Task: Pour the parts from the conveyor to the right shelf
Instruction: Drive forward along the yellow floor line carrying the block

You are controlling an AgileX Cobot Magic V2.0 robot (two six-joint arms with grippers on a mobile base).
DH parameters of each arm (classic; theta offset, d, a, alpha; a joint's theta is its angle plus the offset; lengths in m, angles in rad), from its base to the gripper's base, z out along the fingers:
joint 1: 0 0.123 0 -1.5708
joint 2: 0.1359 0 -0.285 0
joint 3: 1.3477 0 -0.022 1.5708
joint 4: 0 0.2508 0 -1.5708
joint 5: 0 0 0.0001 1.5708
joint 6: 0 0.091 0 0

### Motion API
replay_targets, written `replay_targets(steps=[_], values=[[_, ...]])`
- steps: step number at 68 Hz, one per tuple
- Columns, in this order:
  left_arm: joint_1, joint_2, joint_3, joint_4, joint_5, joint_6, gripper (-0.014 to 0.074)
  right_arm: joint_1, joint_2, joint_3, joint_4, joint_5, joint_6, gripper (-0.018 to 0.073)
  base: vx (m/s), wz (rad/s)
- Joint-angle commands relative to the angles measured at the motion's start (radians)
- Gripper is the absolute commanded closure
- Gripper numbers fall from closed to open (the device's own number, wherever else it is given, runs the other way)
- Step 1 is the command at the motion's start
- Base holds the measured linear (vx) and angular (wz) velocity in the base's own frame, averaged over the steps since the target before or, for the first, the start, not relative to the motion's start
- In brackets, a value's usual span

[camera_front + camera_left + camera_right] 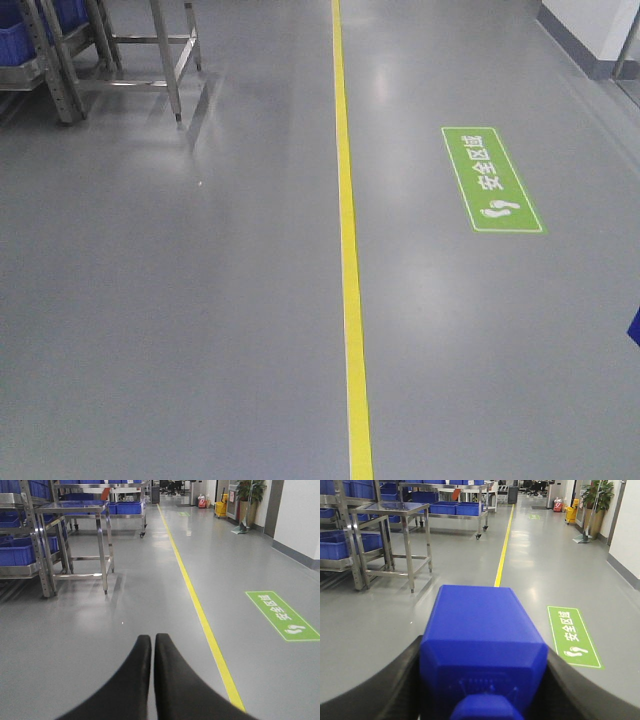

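A bright-blue plastic part (482,630) fills the lower middle of the right wrist view, with a small stud at its near end. My right gripper (482,652) is shut on it, one black finger pressed against each side. A blue sliver (634,328) shows at the right edge of the front view. My left gripper (152,639) is shut with nothing in it, its black fingers almost touching above the grey floor. The conveyor is out of view. Steel racks (40,545) holding blue bins (20,555) stand far left; I cannot tell whether one is the right shelf.
A yellow floor line (350,270) runs straight ahead down the aisle. A green footprint sign (492,180) lies on the floor to its right. A steel table (80,507) stands beside the racks at the left. A white wall (300,520) bounds the right side.
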Motion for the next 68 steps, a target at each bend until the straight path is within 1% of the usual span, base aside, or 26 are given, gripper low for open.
replay_targets(steps=[1, 45, 68], values=[[-0.005, -0.005, -0.019, -0.001, -0.072, -0.007, 0.0603, -0.002, 0.012, -0.026, 0.012, -0.071, -0.009, 0.0565, 0.62, 0.03], [-0.005, -0.005, -0.019, -0.001, -0.072, -0.007, 0.0603, -0.002, 0.012, -0.026, 0.012, -0.071, -0.009, 0.0565, 0.69, -0.07], [-0.005, -0.005, -0.019, -0.001, -0.072, -0.007, 0.0603, -0.002, 0.012, -0.026, 0.012, -0.071, -0.009, 0.0565, 0.76, 0.03]])
